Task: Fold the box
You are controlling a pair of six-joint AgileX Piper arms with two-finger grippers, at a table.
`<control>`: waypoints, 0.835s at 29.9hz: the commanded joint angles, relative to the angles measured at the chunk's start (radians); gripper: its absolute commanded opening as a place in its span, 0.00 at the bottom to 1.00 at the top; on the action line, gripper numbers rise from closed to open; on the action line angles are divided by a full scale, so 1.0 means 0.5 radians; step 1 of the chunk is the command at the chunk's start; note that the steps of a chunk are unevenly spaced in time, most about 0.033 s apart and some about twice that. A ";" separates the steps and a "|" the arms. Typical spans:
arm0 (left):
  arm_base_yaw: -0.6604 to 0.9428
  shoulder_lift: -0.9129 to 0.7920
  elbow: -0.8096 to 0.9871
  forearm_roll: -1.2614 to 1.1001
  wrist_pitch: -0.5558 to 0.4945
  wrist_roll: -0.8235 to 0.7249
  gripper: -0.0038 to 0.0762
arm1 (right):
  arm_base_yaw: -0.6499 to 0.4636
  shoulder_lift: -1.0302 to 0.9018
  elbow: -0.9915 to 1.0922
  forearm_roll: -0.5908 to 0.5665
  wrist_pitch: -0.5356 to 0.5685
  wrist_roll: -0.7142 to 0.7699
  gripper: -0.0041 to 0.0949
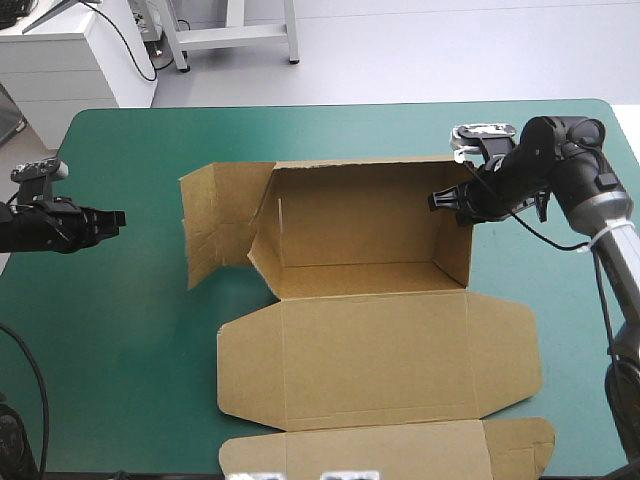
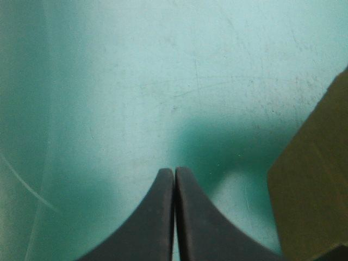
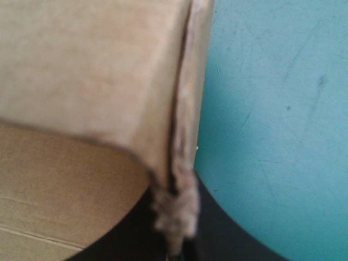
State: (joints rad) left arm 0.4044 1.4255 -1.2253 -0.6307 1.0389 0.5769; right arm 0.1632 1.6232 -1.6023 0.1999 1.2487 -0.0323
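Note:
The brown box (image 1: 370, 260) lies mid-table as a half-raised tray: back wall and right wall stand, the left wall flap (image 1: 215, 225) leans outward, and the lid panel (image 1: 375, 360) lies flat toward the near edge. My right gripper (image 1: 447, 201) is at the top of the right wall, shut on the box (image 3: 179, 179), with the wall's doubled edge pinched between its black fingers. My left gripper (image 1: 112, 219) hovers over bare teal-green cover left of the box, fingers shut (image 2: 174, 179) with nothing in them; a corner of the brown board (image 2: 315, 185) shows beside it.
The lid's front tuck flap (image 1: 390, 450) reaches the table's near edge. Open teal-green cover (image 1: 110, 330) lies left of the box and along the far edge.

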 commanded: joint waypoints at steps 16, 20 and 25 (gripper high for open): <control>0.003 -0.074 -0.050 -0.113 -0.052 -0.009 0.04 | 0.001 0.436 -0.377 0.056 -0.009 -0.106 0.04; 0.003 -0.074 -0.050 -0.113 -0.052 -0.009 0.04 | 0.001 0.522 -0.464 0.040 -0.048 -0.130 0.04; 0.003 -0.074 -0.050 -0.113 -0.052 -0.009 0.04 | 0.001 0.621 -0.604 0.049 -0.039 -0.130 0.10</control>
State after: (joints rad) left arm 0.4044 1.4255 -1.2244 -0.6343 1.0353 0.5769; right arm 0.1632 1.9556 -1.8514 0.2045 1.2153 -0.0804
